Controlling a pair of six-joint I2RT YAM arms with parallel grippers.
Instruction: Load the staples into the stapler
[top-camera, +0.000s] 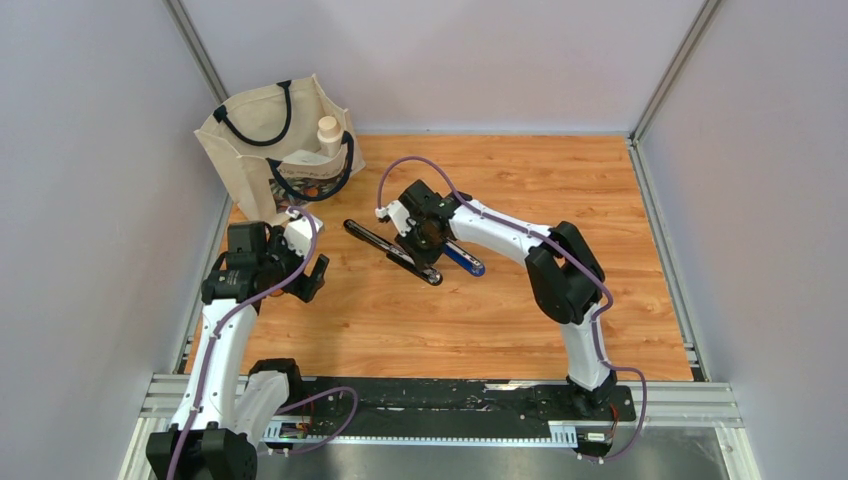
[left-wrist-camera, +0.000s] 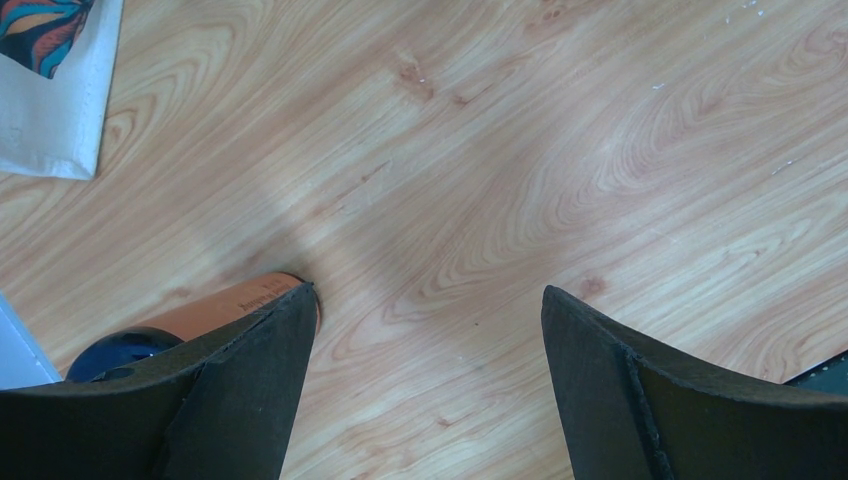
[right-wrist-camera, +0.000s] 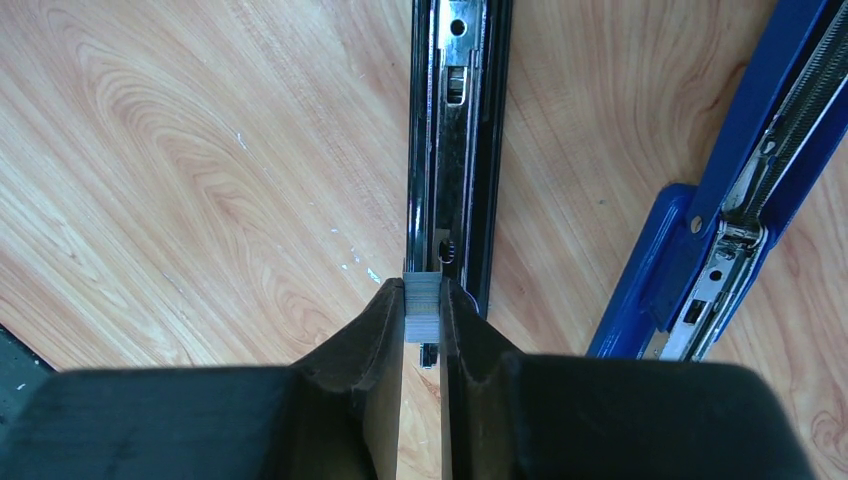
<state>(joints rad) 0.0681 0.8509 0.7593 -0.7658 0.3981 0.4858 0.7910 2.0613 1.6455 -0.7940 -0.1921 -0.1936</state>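
My right gripper (right-wrist-camera: 422, 288) is shut on a short grey strip of staples (right-wrist-camera: 422, 308), pinched at the fingertips. The strip hangs just over the near end of the black stapler (right-wrist-camera: 460, 150), which lies opened flat with its metal magazine channel facing up. From above, the black stapler (top-camera: 385, 250) lies slanted mid-table with the right gripper (top-camera: 425, 245) over it. My left gripper (left-wrist-camera: 430, 292) is open above bare wood, at the table's left (top-camera: 312, 278), holding nothing.
A blue stapler (right-wrist-camera: 740, 200), also opened, lies right of the black one (top-camera: 466, 262). A cream tote bag (top-camera: 280, 150) with items inside stands at the back left. An orange and dark blue cylinder (left-wrist-camera: 225, 310) lies beside my left finger.
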